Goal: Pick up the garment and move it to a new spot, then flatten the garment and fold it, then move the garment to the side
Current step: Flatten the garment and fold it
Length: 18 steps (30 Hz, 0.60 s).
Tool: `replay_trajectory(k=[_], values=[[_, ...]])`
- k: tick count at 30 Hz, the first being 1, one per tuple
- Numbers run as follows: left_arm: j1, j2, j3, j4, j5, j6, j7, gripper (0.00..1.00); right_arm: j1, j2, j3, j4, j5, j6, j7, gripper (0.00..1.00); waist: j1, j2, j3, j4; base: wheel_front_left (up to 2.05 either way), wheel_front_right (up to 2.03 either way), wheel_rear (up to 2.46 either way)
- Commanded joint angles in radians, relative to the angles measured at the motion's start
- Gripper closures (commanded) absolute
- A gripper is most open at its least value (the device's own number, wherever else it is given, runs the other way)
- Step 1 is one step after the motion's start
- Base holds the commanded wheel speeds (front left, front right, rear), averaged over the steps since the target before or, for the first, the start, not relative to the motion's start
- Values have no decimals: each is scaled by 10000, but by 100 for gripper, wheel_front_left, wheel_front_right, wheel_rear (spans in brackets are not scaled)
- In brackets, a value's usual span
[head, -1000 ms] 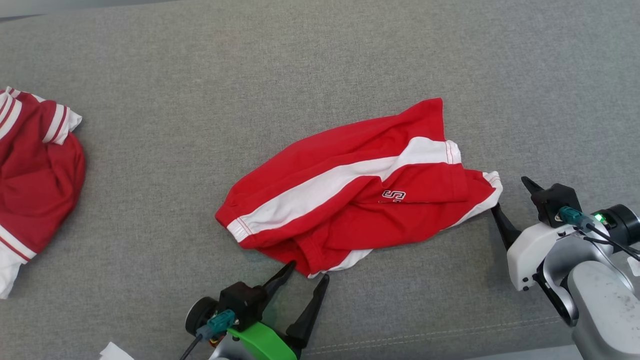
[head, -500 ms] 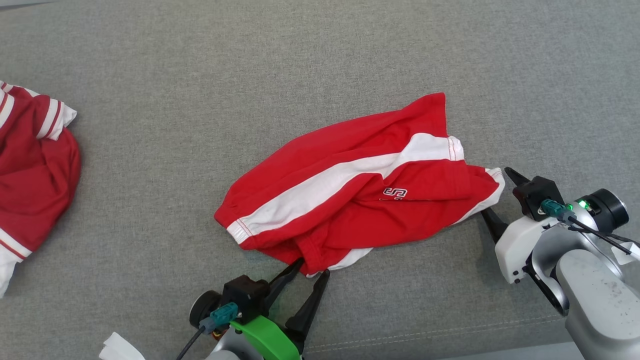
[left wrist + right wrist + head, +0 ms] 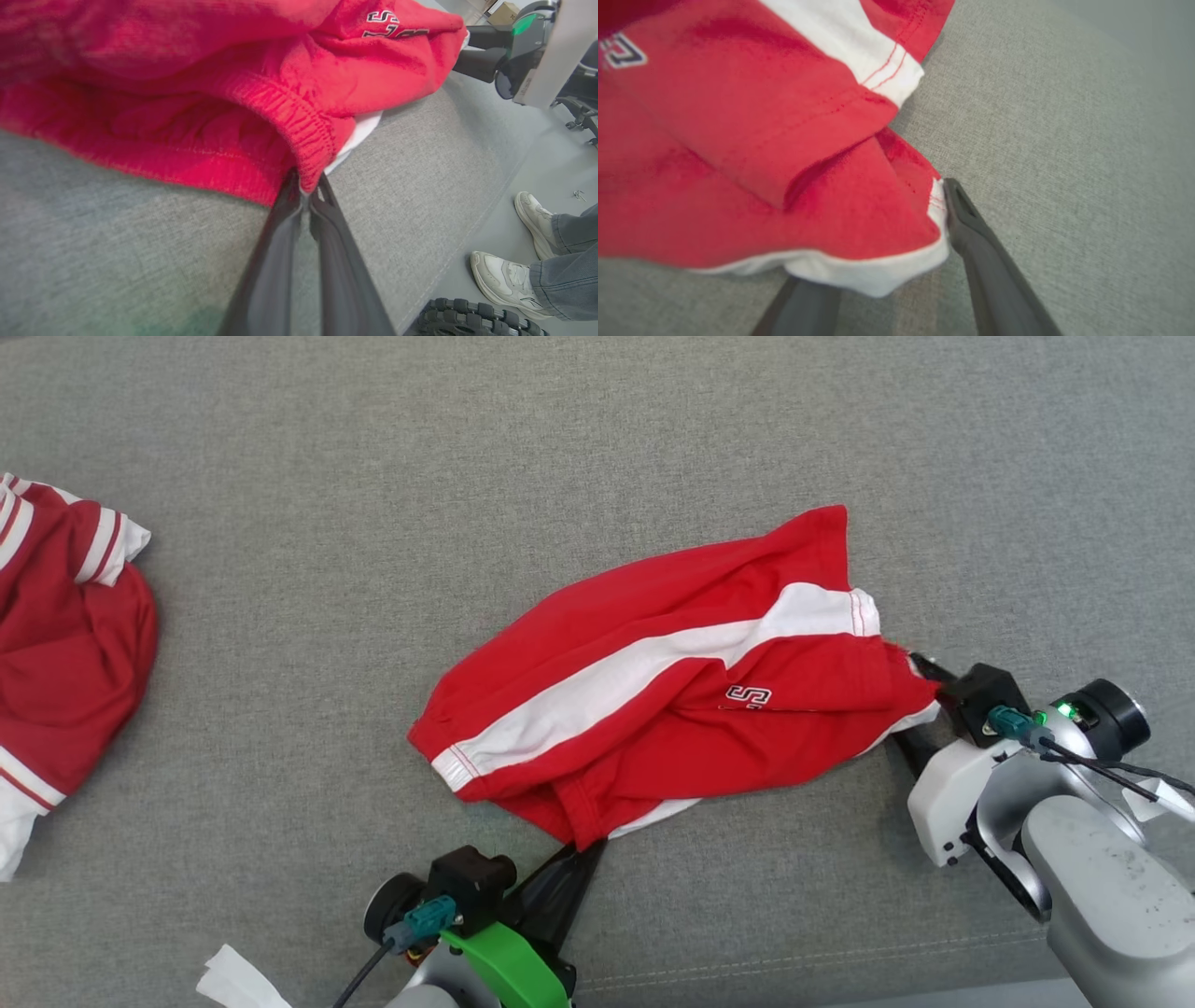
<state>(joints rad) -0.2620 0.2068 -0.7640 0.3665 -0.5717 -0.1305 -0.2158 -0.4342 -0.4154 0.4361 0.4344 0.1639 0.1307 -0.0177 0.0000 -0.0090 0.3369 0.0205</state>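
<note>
One pinch made: my left gripper (image 3: 588, 849), wide a second ago, clamps the waistband (image 3: 306, 135) of the red-and-white cloth shorts (image 3: 672, 709); my right gripper (image 3: 913, 702) straddles the hem (image 3: 934, 205) unclosed, so lifting waits.

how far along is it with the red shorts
Done: nothing yet; the red shorts lie crumpled on the grey surface. In hand: the left gripper is shut on the waistband edge, and the right gripper sits open around the hem corner, not clamped. Left: lift, move, flatten, fold, set aside.
</note>
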Motion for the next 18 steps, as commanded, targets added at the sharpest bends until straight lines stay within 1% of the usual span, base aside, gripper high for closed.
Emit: replay_trajectory(k=[1,6,8,10,12,14,15,18], values=[[-176,104,-89,39,-106,7,13,100,44,-28,259,75,220,2,69,100,0,90,-19,1,0,0,0],[-78,282,-385,-190,-476,7,181,100,366,-338,361,-136,1313,-5,259,100,0,90,-297,-11,0,0,0],[63,434,-303,-499,-850,7,298,100,605,-542,338,-573,1915,-5,506,100,0,90,-519,-27,0,0,0],[221,702,-190,-1030,-1169,7,505,100,939,-909,262,-1264,2641,-5,942,100,0,90,-780,-58,0,0,0],[394,1040,-48,-1841,-1590,7,795,100,1399,-1329,48,-2211,3606,-5,1478,100,0,90,-1084,-112,0,0,0],[604,1404,147,-2938,-2062,11,1168,100,1875,-1869,-472,-3340,4554,-6,2006,100,0,90,-1374,-184,0,0,0],[750,1913,405,-4138,-2415,133,1624,100,2361,-2363,-1150,-4400,5292,-6,2571,100,0,90,-1578,-292,0,0,0],[907,2617,793,-6005,-2914,426,2303,100,3032,-2852,-2370,-5923,6005,-5,3352,100,0,90,-1748,-497,0,0,0]])
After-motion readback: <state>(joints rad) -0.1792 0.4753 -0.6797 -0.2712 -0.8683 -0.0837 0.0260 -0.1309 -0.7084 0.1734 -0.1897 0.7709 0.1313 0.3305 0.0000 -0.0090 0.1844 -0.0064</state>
